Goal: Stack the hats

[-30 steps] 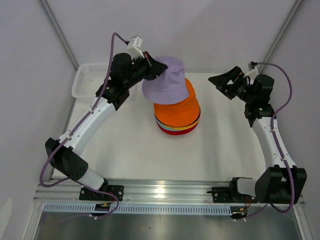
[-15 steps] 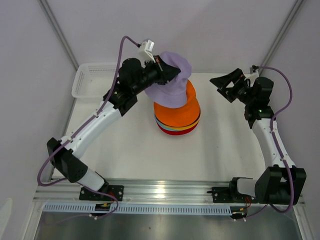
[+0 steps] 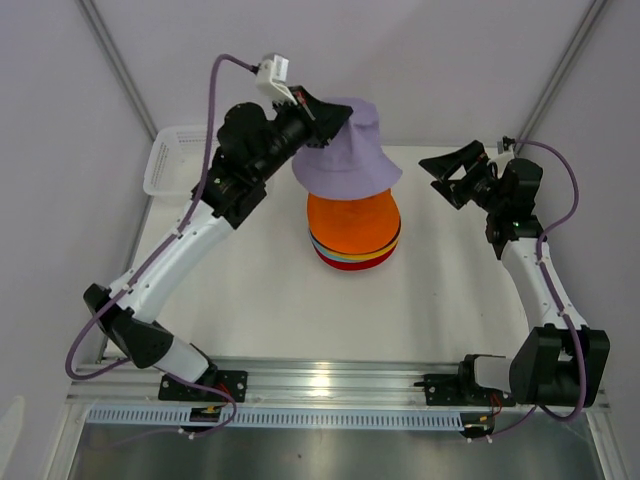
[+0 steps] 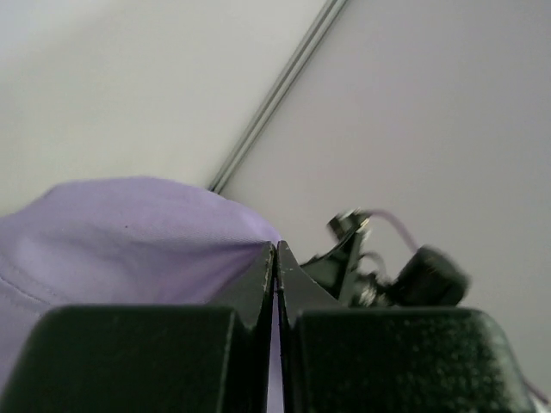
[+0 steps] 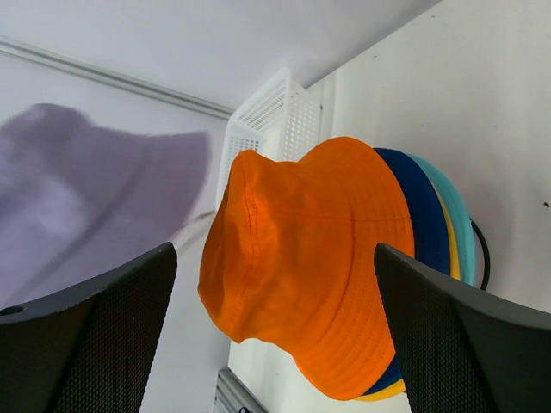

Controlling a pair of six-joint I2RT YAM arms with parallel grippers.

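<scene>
Spreading across most of the overhead view, a flat white table [image 3: 260, 290] carries everything else. The long white left arm [image 3: 190, 235] reaches from the near left corner toward the far middle, and the white right arm [image 3: 540, 280] rises along the right side, bent inward at its wrist.

At the table's centre stands a pile of soft fabric bucket hats. A plain orange bucket hat [image 3: 352, 215] sits on top. Under it the right wrist view shows the edges of a navy blue fabric hat [image 5: 422, 215], a teal one [image 5: 452, 224] and a yellow one [image 5: 383, 396]. From overhead a red fabric brim [image 3: 345, 264] shows at the bottom.

The lavender fabric bucket hat [image 3: 350, 160] hangs in the air over the pile's far side, crown up and brim flaring. From the right wrist camera it looks clear of the orange crown (it is blurred there).

A white plastic lattice basket [image 3: 170, 160] stands at the far left corner, well apart from the pile.

The left gripper [image 3: 325, 112] has its black fingers pressed together on the lavender hat's crown fabric. The right gripper [image 3: 445, 175] stands to the right of the pile, its fingers spread wide and touching nothing.

A thin black wire loop [image 5: 480, 249] peeks from behind the pile's base.
</scene>
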